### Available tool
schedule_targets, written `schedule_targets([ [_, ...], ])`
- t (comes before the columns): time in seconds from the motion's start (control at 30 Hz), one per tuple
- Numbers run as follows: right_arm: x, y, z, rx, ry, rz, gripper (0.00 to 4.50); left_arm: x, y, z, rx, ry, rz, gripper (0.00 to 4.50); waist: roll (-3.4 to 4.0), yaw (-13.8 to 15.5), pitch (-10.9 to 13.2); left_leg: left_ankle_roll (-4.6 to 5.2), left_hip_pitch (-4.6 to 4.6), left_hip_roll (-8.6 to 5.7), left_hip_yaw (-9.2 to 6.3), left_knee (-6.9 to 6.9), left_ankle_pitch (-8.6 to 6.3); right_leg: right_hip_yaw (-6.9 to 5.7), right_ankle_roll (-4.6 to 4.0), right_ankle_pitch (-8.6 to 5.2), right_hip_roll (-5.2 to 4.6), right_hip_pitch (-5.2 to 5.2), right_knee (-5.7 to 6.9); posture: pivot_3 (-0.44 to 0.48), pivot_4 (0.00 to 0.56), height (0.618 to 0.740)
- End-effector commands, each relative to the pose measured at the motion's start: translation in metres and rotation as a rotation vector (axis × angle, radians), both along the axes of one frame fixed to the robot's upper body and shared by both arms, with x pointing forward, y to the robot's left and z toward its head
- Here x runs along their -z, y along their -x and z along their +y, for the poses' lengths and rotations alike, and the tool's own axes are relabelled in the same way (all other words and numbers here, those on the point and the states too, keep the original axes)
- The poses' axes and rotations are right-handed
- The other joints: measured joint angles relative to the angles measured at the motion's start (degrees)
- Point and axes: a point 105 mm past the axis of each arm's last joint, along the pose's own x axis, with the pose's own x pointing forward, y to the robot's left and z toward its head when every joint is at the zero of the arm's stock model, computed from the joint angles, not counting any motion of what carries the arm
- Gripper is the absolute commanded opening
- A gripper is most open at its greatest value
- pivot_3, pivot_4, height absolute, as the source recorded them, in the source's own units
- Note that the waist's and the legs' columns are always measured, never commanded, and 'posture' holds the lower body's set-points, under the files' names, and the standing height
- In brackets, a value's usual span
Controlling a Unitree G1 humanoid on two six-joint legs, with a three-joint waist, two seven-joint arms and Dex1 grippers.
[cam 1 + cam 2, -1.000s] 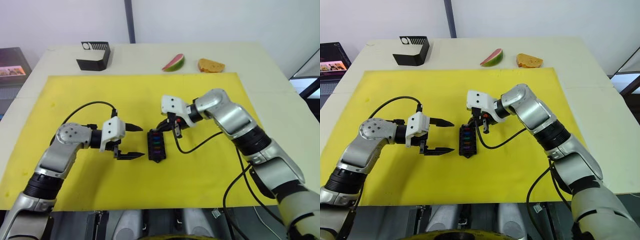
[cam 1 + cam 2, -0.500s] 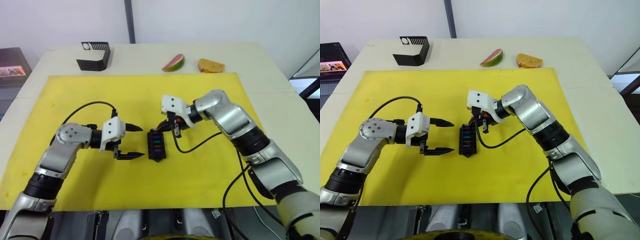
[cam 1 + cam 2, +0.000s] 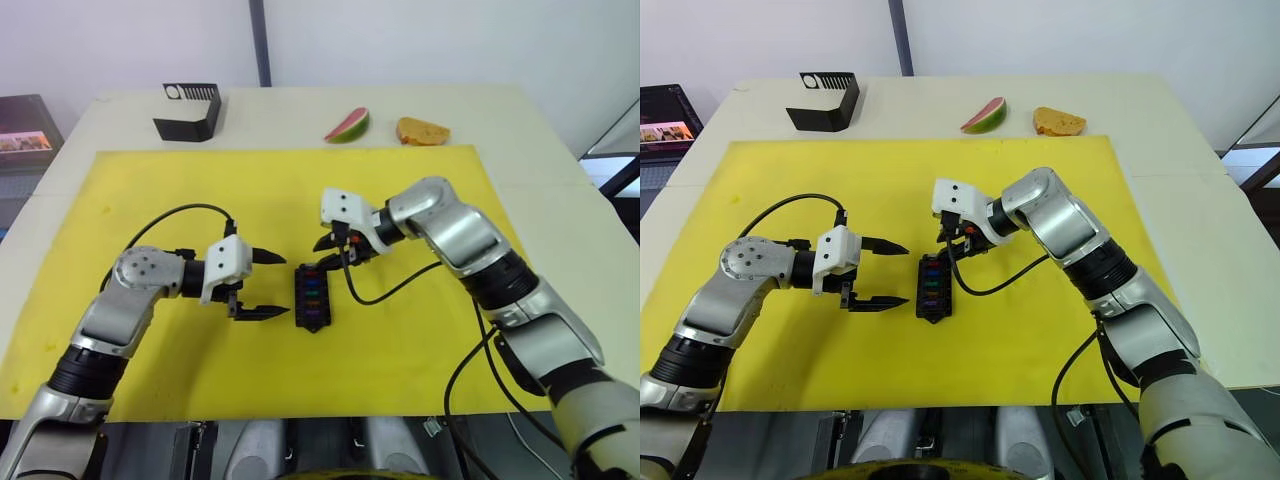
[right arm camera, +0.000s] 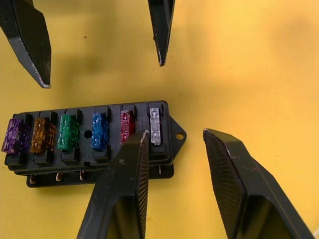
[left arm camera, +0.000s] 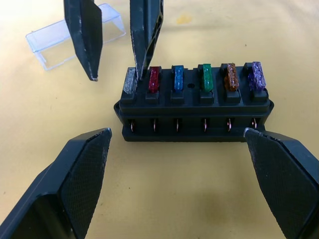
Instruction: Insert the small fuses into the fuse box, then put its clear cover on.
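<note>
Yellow mat (image 3: 180, 190) carries the fuse box (image 3: 311, 296), all six small fuses (image 5: 199, 77) seated; the right gripper (image 3: 335, 250), fingers apart and empty, has opened at its far end, the left gripper (image 3: 262, 285) waits spread beside it; the clear cover (image 5: 75, 35), just beyond the fuse box, comes later.

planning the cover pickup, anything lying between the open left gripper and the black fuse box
Nothing: between the left gripper and the black fuse box, the left eye view shows bare yellow mat.
</note>
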Motion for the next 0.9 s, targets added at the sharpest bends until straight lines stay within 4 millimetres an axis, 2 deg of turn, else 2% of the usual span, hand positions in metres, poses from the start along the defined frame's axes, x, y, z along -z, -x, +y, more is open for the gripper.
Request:
schedule_targets([
  [0.03,-0.031,0.002,0.007,-0.029,-0.072,-0.066,1.86,-0.007,0.001,-0.001,0.015,-0.006,-0.043,4.5,0.0,0.0,0.0,0.0,0.0,0.0,0.0,0.0,0.0,0.0,0.0,0.0,0.0,0.0,0.0,0.0,0.15,0.74],
  [0.23,-0.044,0.006,0.007,-0.044,-0.13,-0.055,1.86,-0.008,-0.001,0.001,0.01,-0.007,-0.047,4.5,0.0,0.0,0.0,0.0,0.0,0.0,0.0,0.0,0.0,0.0,0.0,0.0,0.0,0.0,0.0,0.0,0.15,0.74],
  [0.33,-0.041,0.014,0.01,-0.069,-0.198,-0.065,1.03,-0.008,-0.002,0.001,0.006,-0.007,-0.049,4.5,-0.02,0.0,0.0,0.0,0.0,0.0,0.0,0.0,0.0,0.0,0.0,0.0,0.0,0.0,0.0,0.0,0.15,0.74],
  [0.4,-0.032,0.015,0.01,-0.061,-0.217,-0.066,0.02,-0.009,-0.003,0.001,0.003,-0.004,-0.05,4.5,-0.02,0.0,0.0,0.0,0.0,0.01,-0.02,0.0,0.0,0.0,0.0,0.0,0.0,0.01,0.0,0.0,0.15,0.74],
  [0.9,0.011,0.012,0.0,-0.005,-0.176,-0.039,0.02,-0.009,-0.002,0.001,-0.001,0.0,-0.045,4.5,-0.02,0.0,0.0,0.0,0.0,0.01,-0.01,0.01,0.0,0.0,0.0,0.0,0.01,0.01,0.02,0.0,0.15,0.74],
])
